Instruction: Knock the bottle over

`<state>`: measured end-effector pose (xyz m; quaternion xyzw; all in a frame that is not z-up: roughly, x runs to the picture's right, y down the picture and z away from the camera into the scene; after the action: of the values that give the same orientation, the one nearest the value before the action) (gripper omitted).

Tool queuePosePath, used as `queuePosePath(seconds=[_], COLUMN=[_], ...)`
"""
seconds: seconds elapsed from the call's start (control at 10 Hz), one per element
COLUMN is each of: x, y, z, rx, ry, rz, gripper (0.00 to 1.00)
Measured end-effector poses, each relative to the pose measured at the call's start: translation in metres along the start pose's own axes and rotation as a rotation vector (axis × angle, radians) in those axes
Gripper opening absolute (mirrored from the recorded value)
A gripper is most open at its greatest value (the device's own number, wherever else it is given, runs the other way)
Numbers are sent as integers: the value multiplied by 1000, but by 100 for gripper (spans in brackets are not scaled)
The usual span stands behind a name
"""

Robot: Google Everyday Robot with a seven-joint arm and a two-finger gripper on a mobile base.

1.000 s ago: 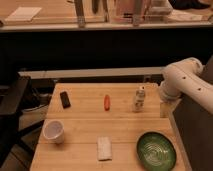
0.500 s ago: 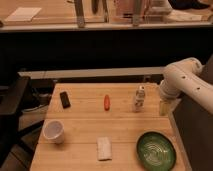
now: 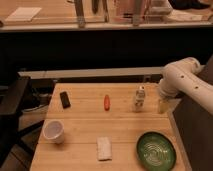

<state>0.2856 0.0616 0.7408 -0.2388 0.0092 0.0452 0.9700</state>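
The bottle [image 3: 139, 98] is small, pale and translucent, with a white cap and a light label. It stands upright on the wooden table [image 3: 85, 120], right of the middle. My gripper [image 3: 162, 106] hangs from the white arm [image 3: 180, 80] at the table's right edge. It is higher than the bottle, a short gap to the bottle's right, and does not touch it. The gripper is open and holds nothing.
An orange-red carrot-like object [image 3: 106, 102] lies left of the bottle, and a black item [image 3: 64, 99] lies farther left. A white cup [image 3: 53, 131] stands at the front left. At the front are a white folded cloth [image 3: 104, 148] and a green bowl [image 3: 156, 149].
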Motion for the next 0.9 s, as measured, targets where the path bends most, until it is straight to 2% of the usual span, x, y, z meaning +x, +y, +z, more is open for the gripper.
queuePosePath(seconds=[0.9], x=[-3], y=[-13], z=[10], rx=[26], ry=[-33], rz=[8], gripper=[80])
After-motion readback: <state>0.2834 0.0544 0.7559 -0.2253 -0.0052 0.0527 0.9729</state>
